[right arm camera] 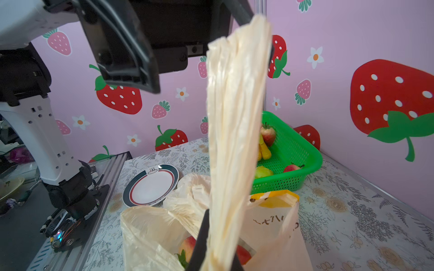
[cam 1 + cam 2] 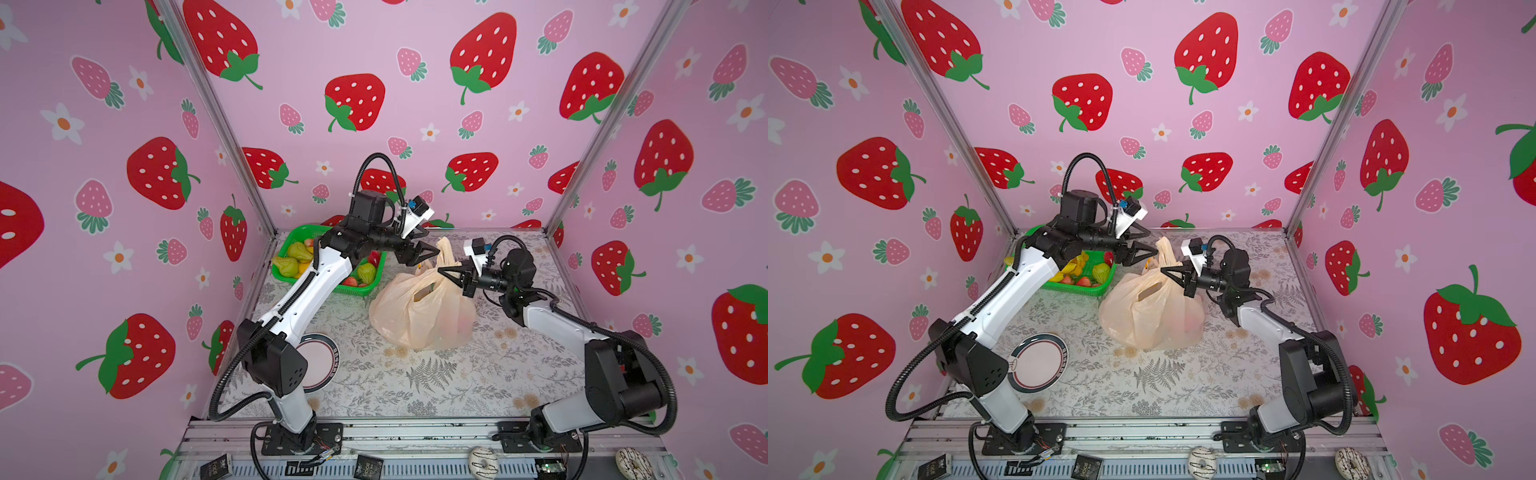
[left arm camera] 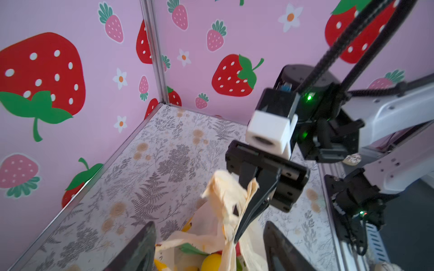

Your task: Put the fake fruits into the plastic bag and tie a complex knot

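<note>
My right claw [image 2: 441, 270] clamps the plastic bag [image 2: 415, 322] by its handle, left claw [image 2: 428, 257] apart; fake fruits [image 1: 187, 245] lie inside it and the basket [image 2: 362, 291].

The plastic bag [image 2: 415, 320] is thin, crinkly, translucent; the fake fruits [image 2: 300, 251] glossy; the basket [image 1: 296, 150] perforated plastic.

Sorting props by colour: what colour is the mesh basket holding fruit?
Bright green; the basket shows best in the right wrist view.
</note>
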### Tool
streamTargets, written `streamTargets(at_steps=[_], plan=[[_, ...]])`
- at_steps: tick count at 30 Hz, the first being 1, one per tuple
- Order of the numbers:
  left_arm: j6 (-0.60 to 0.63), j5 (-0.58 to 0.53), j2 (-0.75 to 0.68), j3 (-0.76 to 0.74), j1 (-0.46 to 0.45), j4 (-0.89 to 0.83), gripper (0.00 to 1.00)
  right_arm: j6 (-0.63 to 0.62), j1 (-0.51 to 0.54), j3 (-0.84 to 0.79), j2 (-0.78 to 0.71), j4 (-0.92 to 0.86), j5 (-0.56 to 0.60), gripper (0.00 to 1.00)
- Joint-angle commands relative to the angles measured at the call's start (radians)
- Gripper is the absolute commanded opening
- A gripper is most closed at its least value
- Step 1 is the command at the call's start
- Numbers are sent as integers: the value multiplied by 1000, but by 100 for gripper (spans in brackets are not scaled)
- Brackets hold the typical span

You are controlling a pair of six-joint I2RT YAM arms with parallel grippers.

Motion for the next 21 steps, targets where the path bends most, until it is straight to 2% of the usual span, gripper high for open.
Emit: streamTargets(at_steps=[1,3,5,9,13,16,21], plan=[[-118,108,51,75,-13,42,74,-51,13,22,-24,-50,-9,0],[-117,108,66,92,-20,29,70,-50,15,24,-24,-56,-4,0],[-105,99,72,98,-26,14,62,-51,15,25,-25,-63,5,0],[-88,83,71,94,-26,-11,35,-41,15,25,-25,-69,40,0],[-94,45,26,33,-19,0,2,-3,15,37,-26,-93,110,0],[-174,-17,-47,-90,-19,115,0,90,15,55,-25,-114,206,2],[-405,-140,-169,-394,-38,439,0,288,27,61,-30,-103,358,4]])
